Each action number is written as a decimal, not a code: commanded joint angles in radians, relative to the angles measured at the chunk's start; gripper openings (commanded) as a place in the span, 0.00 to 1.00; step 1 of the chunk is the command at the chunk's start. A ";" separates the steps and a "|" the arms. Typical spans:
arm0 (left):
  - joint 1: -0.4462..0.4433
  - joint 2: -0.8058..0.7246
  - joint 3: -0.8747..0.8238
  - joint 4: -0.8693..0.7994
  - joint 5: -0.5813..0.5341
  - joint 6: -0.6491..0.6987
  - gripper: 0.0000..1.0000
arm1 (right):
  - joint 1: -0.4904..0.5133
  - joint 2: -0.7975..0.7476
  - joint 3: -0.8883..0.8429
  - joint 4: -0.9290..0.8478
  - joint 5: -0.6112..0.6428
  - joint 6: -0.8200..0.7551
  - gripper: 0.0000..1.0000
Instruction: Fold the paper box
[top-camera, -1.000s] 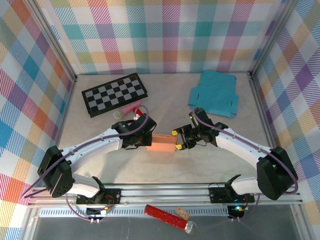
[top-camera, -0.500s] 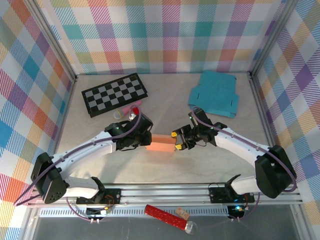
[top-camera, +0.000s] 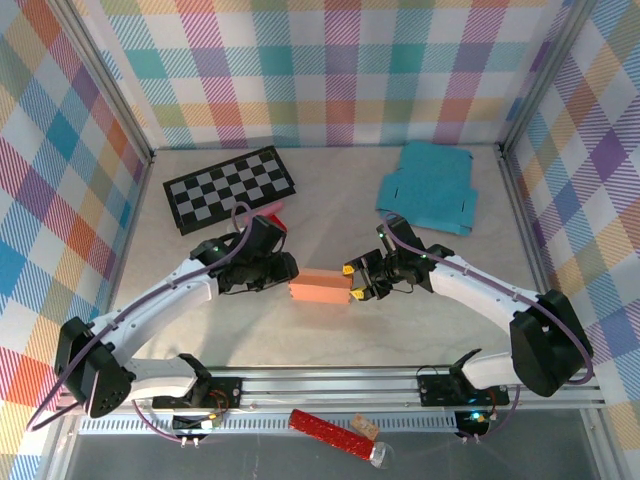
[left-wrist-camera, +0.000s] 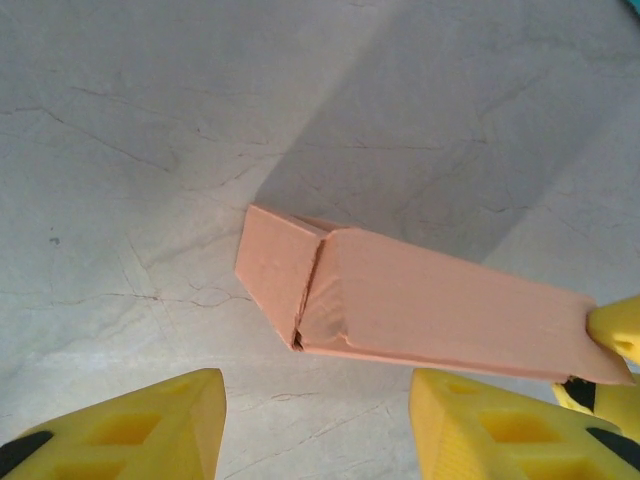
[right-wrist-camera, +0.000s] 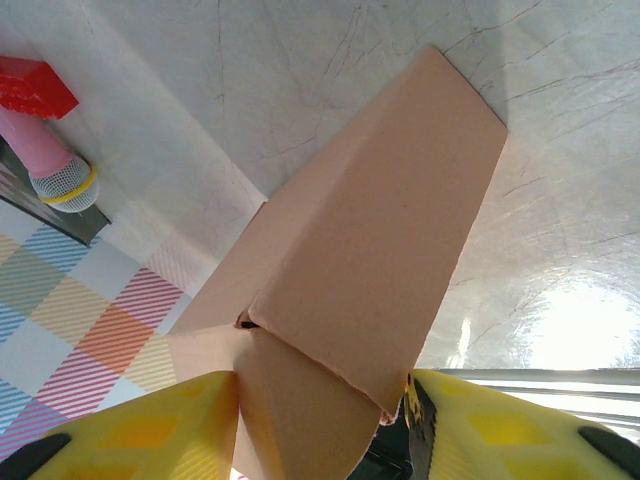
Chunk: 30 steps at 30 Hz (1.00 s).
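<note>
The paper box (top-camera: 318, 290) is a salmon-orange folded carton held lengthwise above the table's middle. My right gripper (top-camera: 352, 284) is shut on its right end, and in the right wrist view the box (right-wrist-camera: 380, 250) is wedged between the yellow fingers of that gripper (right-wrist-camera: 320, 420). My left gripper (top-camera: 282, 271) stands just off the box's left end, open and apart from it. In the left wrist view the box's closed left end (left-wrist-camera: 290, 275) lies ahead of the open left gripper (left-wrist-camera: 318, 395), with bare table between the fingers. The right gripper's yellow fingertip (left-wrist-camera: 617, 330) pinches the far end.
A folded chessboard (top-camera: 229, 187) lies at the back left, with a pink cylinder and red piece (top-camera: 262, 212) beside it. A flat teal cardboard blank (top-camera: 430, 187) lies at the back right. Plaid walls enclose the table. A red tube (top-camera: 330, 432) lies below the front rail.
My left gripper opened, let go of the box's left end and drew back to the left. The box settled slightly lower. The right gripper kept its hold.
</note>
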 joint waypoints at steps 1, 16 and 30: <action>0.058 0.016 -0.010 0.064 0.102 -0.006 0.50 | 0.005 0.022 0.014 -0.066 0.014 -0.013 0.48; 0.077 0.066 -0.068 0.077 0.179 0.047 0.37 | 0.004 0.033 0.018 -0.066 0.017 -0.022 0.47; 0.077 0.082 -0.139 0.115 0.169 0.063 0.30 | -0.011 0.009 0.038 -0.107 0.011 -0.047 0.52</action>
